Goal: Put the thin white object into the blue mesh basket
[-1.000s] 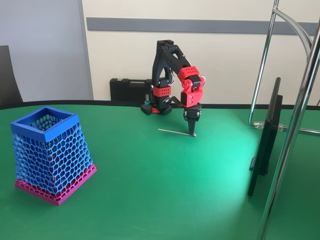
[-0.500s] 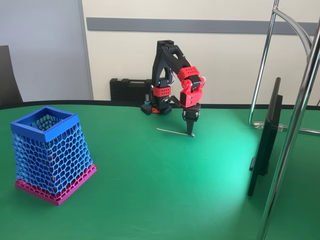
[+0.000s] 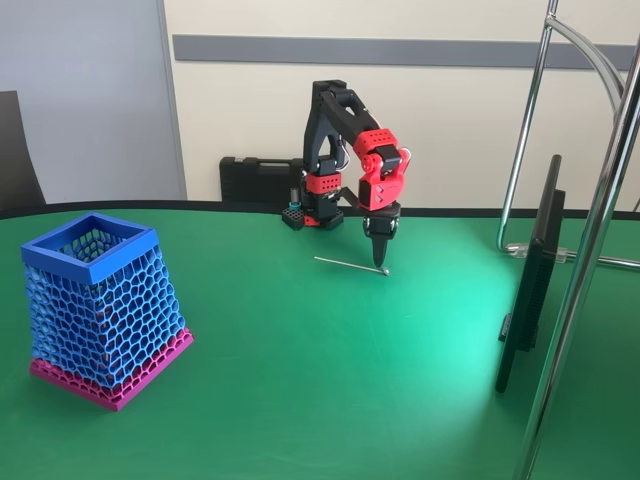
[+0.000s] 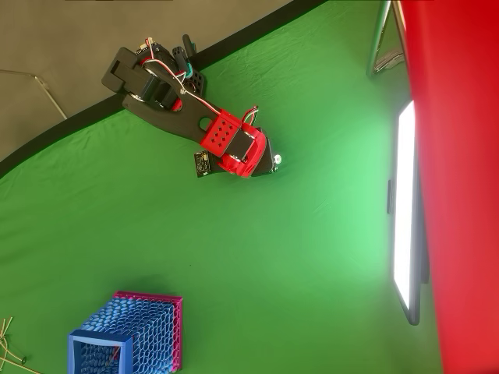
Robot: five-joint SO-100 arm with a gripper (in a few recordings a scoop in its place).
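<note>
Thin white object [image 3: 350, 264] lies flat on green table [image 3: 330, 380], long axis left-right in fixed view. Gripper [image 3: 380, 262] just above its right end. Blue mesh basket [image 3: 98, 305] well apart, left, nearer camera.

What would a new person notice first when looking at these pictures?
Probably the red and black arm at the far edge of the green table, its gripper pointing down at one end of the thin white object. Next comes the blue mesh basket with its pink base, standing at the near left in the fixed view.
</note>
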